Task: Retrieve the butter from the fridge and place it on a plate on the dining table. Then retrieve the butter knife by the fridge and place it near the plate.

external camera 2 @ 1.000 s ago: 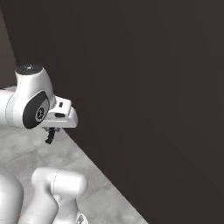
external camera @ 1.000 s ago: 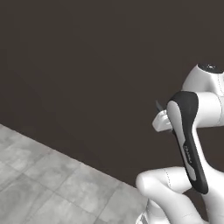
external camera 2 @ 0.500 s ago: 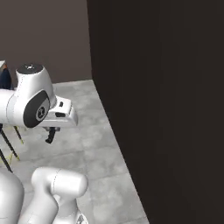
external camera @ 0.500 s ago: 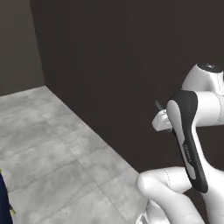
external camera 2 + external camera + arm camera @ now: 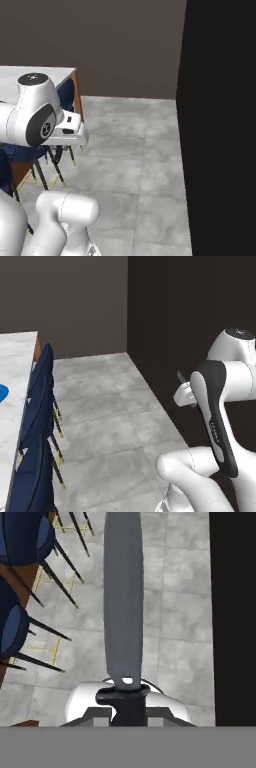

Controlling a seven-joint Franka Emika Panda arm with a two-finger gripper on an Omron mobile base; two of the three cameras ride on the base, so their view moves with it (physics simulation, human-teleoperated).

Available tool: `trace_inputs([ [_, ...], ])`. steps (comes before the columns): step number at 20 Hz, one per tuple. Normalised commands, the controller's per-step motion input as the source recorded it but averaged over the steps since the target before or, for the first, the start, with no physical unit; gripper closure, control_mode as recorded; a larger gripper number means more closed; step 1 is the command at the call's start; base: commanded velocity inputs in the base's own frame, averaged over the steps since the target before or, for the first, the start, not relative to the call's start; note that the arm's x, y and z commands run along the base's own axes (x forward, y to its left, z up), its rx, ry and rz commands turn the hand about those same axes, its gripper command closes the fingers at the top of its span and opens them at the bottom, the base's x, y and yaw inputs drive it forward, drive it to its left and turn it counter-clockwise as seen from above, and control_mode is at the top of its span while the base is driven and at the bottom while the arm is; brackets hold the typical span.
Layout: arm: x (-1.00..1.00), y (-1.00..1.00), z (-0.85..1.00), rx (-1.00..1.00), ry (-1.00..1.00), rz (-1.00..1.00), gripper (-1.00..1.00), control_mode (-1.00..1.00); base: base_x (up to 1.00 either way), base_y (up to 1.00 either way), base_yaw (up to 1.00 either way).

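The butter knife (image 5: 123,597) runs off the top edge; plate (image 5: 2,393) cut off left.

White marble dining table (image 5: 15,356) bears the blue plate (image 5: 2,393) at its edge

flat, even, shadowless rendered light

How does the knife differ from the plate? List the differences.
1. Colour: the knife has a grey blade and a black handle; the plate is bright blue.
2. Shape: the knife is long and slim; the plate shows a rounded edge, with the rest cut off by the frame.
3. State: the knife is clamped in the gripper above the floor; the plate lies on the table.
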Motion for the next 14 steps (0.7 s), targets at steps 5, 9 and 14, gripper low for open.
trace_inputs([
  [5, 0.00, 0.00, 0.00, 0.00, 0.00, 0.00, 1.00, 1.00, 0.91, -0.44, 0.60],
  [9, 0.00, 0.00, 0.00, 0.00, 0.00, 0.00, 1.00, 1.00, 0.89, -0.57, 0.61],
  [14, 0.00, 0.00, 0.00, 0.00, 0.00, 0.00, 1.00, 1.00, 0.80, -0.55, 0.70],
])
